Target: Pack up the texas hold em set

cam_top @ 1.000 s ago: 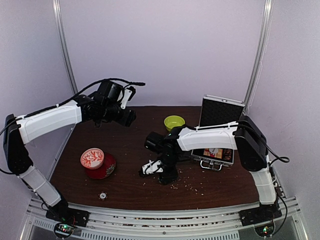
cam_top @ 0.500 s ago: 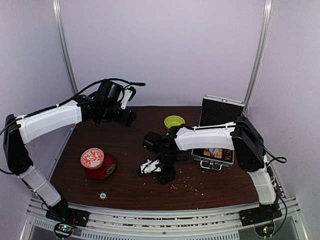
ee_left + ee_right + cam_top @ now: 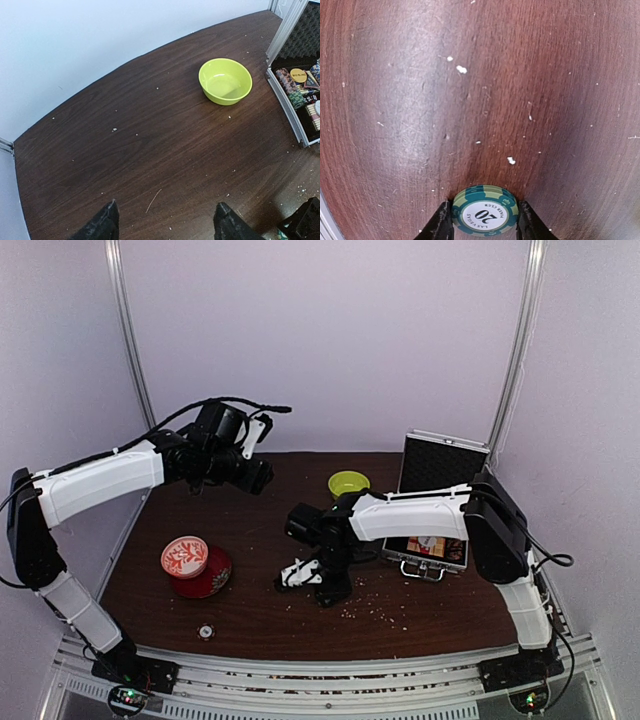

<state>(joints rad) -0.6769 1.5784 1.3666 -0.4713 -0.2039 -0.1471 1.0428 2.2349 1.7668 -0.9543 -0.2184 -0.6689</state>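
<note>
The silver case (image 3: pixel 441 462) stands open at the right of the table, lid upright, chip rows (image 3: pixel 295 90) and a yellow button (image 3: pixel 298 75) in its tray. In the right wrist view, a small stack of green-and-white "20" chips (image 3: pixel 485 210) lies on the wood, with my right gripper (image 3: pixel 485 222) shut on it, a finger (image 3: pixel 441 226) pressed against each side. From above, that gripper (image 3: pixel 331 592) points down at mid-table. My left gripper (image 3: pixel 165 225) hangs open and empty above the back left of the table (image 3: pixel 260 476). A small round piece (image 3: pixel 206 631) lies near the front edge.
A lime-green bowl (image 3: pixel 348 483) sits just left of the case, also in the left wrist view (image 3: pixel 225 81). A red tin with a red-and-white patterned lid (image 3: pixel 195 566) stands at the front left. White crumbs (image 3: pixel 375 612) are scattered around the right gripper.
My right gripper's jaws have closed in on the green chips, and that arm has shifted slightly left. The left arm has not moved.
</note>
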